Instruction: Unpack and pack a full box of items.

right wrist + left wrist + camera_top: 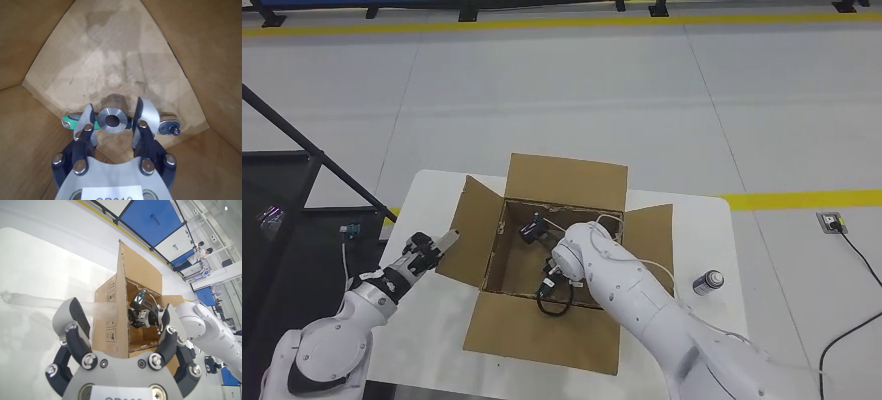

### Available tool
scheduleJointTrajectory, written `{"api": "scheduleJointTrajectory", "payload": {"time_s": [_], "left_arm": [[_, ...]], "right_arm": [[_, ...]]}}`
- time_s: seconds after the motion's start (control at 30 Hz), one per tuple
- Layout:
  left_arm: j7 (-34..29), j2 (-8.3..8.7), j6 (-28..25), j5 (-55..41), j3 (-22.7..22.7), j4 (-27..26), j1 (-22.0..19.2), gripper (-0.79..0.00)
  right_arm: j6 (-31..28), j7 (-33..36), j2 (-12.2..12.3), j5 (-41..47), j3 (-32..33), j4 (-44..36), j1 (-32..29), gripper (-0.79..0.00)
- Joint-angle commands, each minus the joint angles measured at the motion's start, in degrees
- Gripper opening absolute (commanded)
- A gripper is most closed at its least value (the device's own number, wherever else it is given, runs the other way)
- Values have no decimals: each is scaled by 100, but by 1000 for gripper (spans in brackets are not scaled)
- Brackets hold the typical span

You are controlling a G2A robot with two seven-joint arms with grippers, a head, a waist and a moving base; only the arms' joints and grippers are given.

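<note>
As it hangs inside the box (567, 180), right gripper (115, 103) gapes.

From above, my right arm (632, 290) covers much of the box (567, 180) floor. At the right wrist, the metal cylinder (112, 121) and right gripper (114, 105) hide the middle of the ratchet (169, 128).

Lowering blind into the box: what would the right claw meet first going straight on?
Likely the metal cylinder, centred in the open right claw; the ratchet lies behind it. Depth unclear.
</note>
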Motion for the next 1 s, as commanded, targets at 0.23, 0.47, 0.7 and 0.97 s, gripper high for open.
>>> {"api": "scheduleJointTrajectory", "payload": {"time_s": [0.23, 0.47, 0.7, 0.97], "left_arm": [[72, 27, 50, 116, 64, -50, 30, 0], [111, 45, 84, 150, 120, -133, 26, 0], [243, 56, 70, 109, 168, -182, -41, 0], [444, 63, 63, 56, 154, -344, -51, 0]], "right_arm": [[-163, -81, -87, 28, 129, 150, 115, -785], [-207, 135, 43, -35, 344, -240, 279, -785], [159, 495, 449, -365, 745, -1525, 53, -785], [556, 1584, 1350, -1494, 2011, -4642, -1221, -785]]}}
